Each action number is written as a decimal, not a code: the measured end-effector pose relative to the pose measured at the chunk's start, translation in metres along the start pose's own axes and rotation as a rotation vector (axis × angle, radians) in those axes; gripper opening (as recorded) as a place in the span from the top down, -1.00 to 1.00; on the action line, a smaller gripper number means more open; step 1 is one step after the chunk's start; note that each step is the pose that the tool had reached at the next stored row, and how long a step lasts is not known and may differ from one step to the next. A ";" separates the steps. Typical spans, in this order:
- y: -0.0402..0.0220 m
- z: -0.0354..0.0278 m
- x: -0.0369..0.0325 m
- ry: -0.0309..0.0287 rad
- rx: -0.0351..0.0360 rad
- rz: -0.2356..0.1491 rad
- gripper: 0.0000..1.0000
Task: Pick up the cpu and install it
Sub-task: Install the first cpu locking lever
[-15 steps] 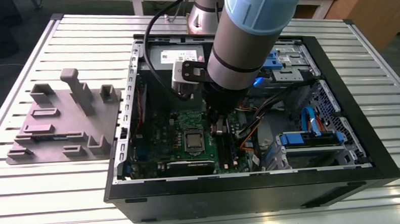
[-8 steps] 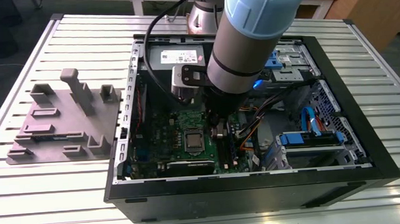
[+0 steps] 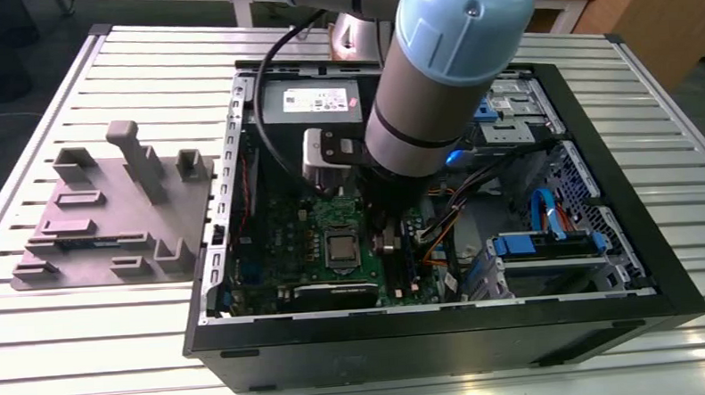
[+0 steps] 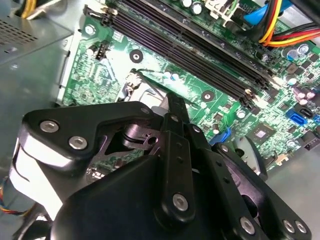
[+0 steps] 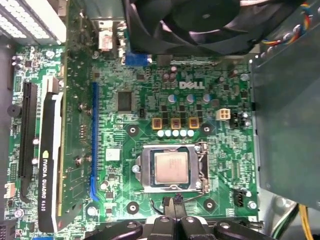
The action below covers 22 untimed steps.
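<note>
The cpu [image 5: 171, 167], a small square chip with a silver-grey top, lies flat in the motherboard socket frame [image 5: 145, 172] and also appears in the exterior view [image 3: 340, 249]. My gripper [image 5: 175, 204] hovers just beside the socket's edge, its dark fingertips pressed together with nothing between them. In the second wrist view the gripper [image 4: 175, 102] points down at the socket [image 4: 137, 82] and its black linkage hides most of it. In the exterior view the gripper [image 3: 387, 242] hangs under the arm, inside the open computer case [image 3: 641, 265], next to the cpu.
A grey tray [image 3: 110, 217] with upright holders lies on the slatted table at the exterior view's left. Inside the case are a power-supply box [image 3: 313, 101], a fan [image 5: 200, 25], a graphics card [image 5: 47, 150], memory slots [image 4: 190, 50] and coloured cables [image 4: 280, 25].
</note>
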State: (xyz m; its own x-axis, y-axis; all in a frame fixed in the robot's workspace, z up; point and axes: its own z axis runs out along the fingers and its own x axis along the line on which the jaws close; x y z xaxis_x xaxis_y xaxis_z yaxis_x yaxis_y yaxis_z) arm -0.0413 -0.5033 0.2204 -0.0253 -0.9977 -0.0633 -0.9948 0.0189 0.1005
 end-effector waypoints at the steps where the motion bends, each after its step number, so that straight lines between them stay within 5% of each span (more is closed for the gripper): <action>1: -0.0001 0.0010 0.0013 0.0003 -0.0002 -0.003 0.80; 9: -0.0012 0.0100 0.0085 0.0034 -0.0015 -0.025 0.80; 14: -0.0006 0.0136 0.0081 0.0245 -0.0016 -0.040 0.80; 22: 0.0025 0.0233 0.0058 0.0358 -0.0013 -0.061 0.80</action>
State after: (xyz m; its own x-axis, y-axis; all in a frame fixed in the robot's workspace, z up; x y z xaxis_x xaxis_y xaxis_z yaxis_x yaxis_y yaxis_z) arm -0.0462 -0.5075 0.1971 0.0386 -0.9987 -0.0338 -0.9942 -0.0418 0.0989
